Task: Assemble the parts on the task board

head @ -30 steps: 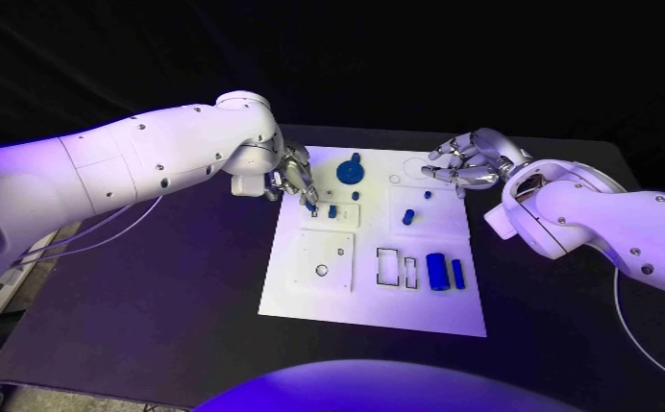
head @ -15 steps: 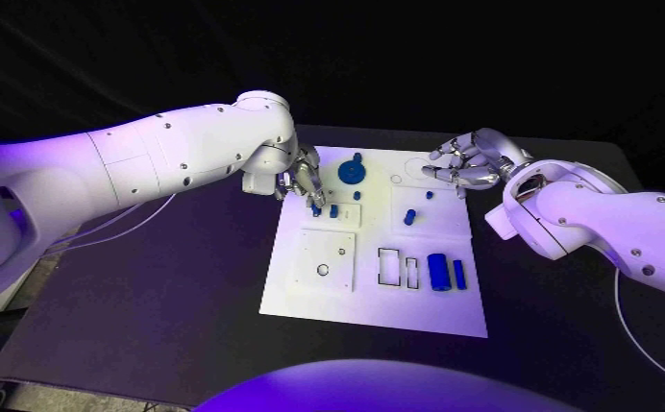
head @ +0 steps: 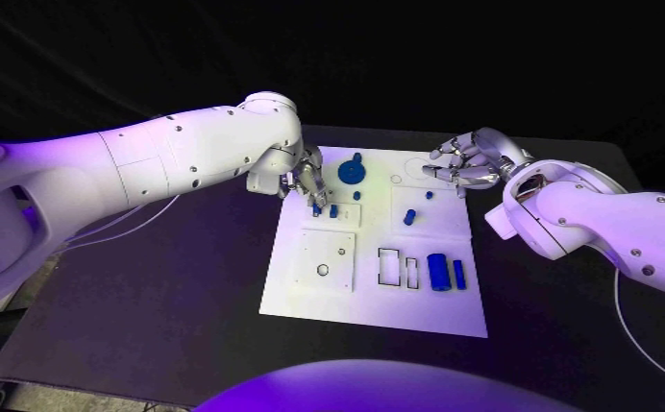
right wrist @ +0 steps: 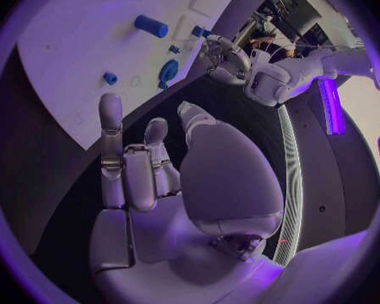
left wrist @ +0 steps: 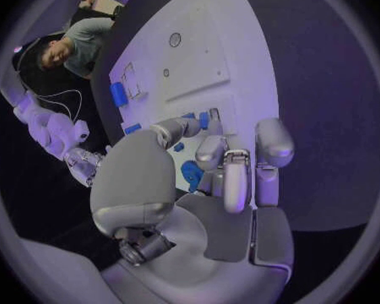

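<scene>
Blue against the white task board (head: 372, 282), a small part (head: 332, 210) stands in the grip of the left hand (head: 298, 180), whose fingers (head: 313, 203) are nearly closed on it, while the right hand (head: 469, 164) hovers loosely curled, empty, well apart.

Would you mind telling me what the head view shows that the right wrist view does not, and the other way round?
Head view alone: the task board's near edge, and the right arm leading up to the right hand. Right wrist view alone: that hand's palm side, fingers apart, holding nothing. Both: the board, the blue cylinder, the blue gear, and the left hand over the board's far left part.
</scene>
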